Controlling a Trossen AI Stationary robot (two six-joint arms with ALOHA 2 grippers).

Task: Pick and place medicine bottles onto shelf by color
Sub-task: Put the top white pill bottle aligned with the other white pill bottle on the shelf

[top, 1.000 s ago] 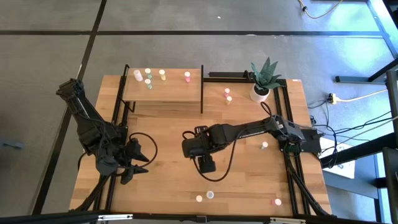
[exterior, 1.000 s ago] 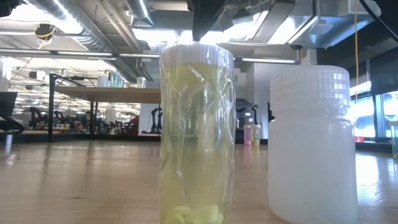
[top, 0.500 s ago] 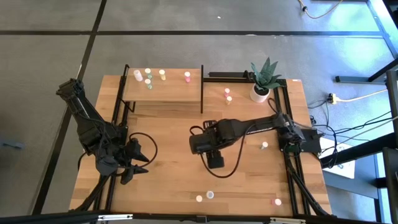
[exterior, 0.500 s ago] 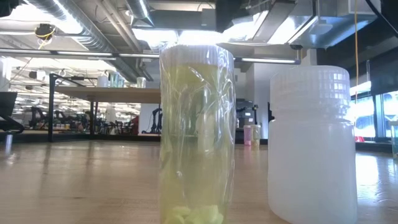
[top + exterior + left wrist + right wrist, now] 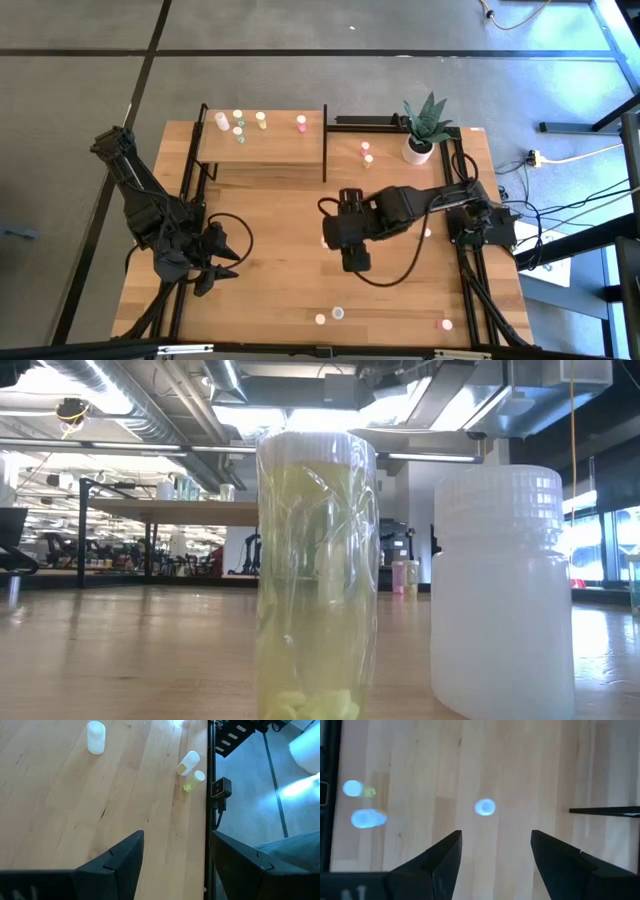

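- Tabletop (image 5: 280, 210) centre, between the left gripper (image 5: 222, 262) and the right gripper (image 5: 352, 258): bare wood but for a white bottle near the right gripper; passage is free
- Right gripper stands with jaws apart over the middle of the table; its arm (image 5: 420, 200) spans from the right edge and blocks that strip
- Shelf (image 5: 262, 150) at the back left: black posts (image 5: 325, 140) frame its corners; bottles (image 5: 238, 125) crowd its rear edge; its front is bare
- Plant pot (image 5: 418, 148) and two bottles (image 5: 366, 155) obstruct the back right
- Front edge: bottles (image 5: 330, 316) near the centre; another (image 5: 445, 323) at the right corner
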